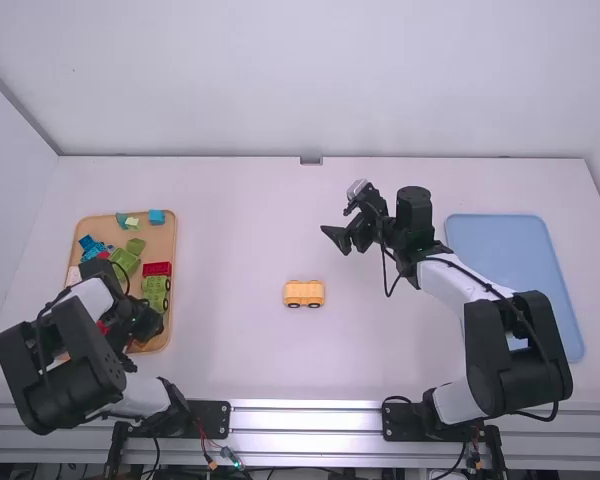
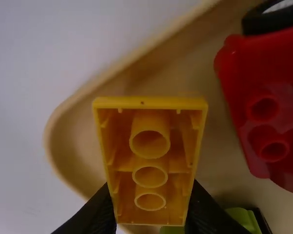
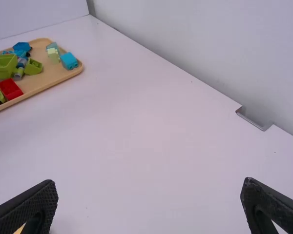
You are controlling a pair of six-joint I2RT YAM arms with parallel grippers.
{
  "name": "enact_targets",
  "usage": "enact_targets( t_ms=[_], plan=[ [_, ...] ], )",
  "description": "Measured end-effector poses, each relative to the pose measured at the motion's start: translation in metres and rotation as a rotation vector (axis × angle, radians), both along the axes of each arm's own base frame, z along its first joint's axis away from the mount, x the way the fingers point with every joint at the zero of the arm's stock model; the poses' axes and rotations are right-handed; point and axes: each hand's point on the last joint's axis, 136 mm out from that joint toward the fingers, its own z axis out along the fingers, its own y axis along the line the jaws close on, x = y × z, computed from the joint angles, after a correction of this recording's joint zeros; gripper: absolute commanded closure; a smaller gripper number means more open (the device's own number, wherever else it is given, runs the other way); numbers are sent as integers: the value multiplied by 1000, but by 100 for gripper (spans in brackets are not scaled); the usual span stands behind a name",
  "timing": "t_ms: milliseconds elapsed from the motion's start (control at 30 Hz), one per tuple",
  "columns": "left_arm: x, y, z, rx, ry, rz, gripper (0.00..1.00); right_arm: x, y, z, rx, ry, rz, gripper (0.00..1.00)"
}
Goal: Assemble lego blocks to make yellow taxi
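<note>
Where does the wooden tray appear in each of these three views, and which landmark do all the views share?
High view: the wooden tray is on the left side, partly hidden by the left arm.
Left wrist view: below the yellow block in the left gripper.
Right wrist view: far across the white table, bearing a red block.
Shared landmark: the white table outside the tray's rim.

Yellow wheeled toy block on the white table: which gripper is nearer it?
Right. The right gripper is beyond the block, slightly rightward; the left gripper is farther, over the tan wooden tray at far left.
</note>
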Motion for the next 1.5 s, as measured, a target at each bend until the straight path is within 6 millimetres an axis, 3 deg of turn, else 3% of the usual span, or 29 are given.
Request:
enact_targets(
  t_ms=[167, 300, 567, 1067, 1267, 1333, 1500],
  plan=[
    [-1, 2, 0, 12, 9, 1, 53, 0, 0, 0, -1, -2, 1, 1],
    [-2, 2, 0, 13, 9, 1, 53, 0, 0, 0, -1, -1, 0, 1],
    [-3, 1, 0, 10, 14, 0, 62, -1, 0, -1, -2, 6, 0, 1],
    [-11, 4, -1, 32, 54, 1, 64, -1, 0, -2, -2, 12, -1, 1],
    [-12, 6, -1, 41, 60, 1, 71, -1, 0, -2, -2, 12, 0, 1],
    [-12, 6, -1, 41, 60, 1, 79, -1, 0, -2, -2, 11, 0, 1],
    [-12, 6, -1, 41, 59, 1, 77, -1, 0, -2, -3, 10, 0, 1]
  ],
)
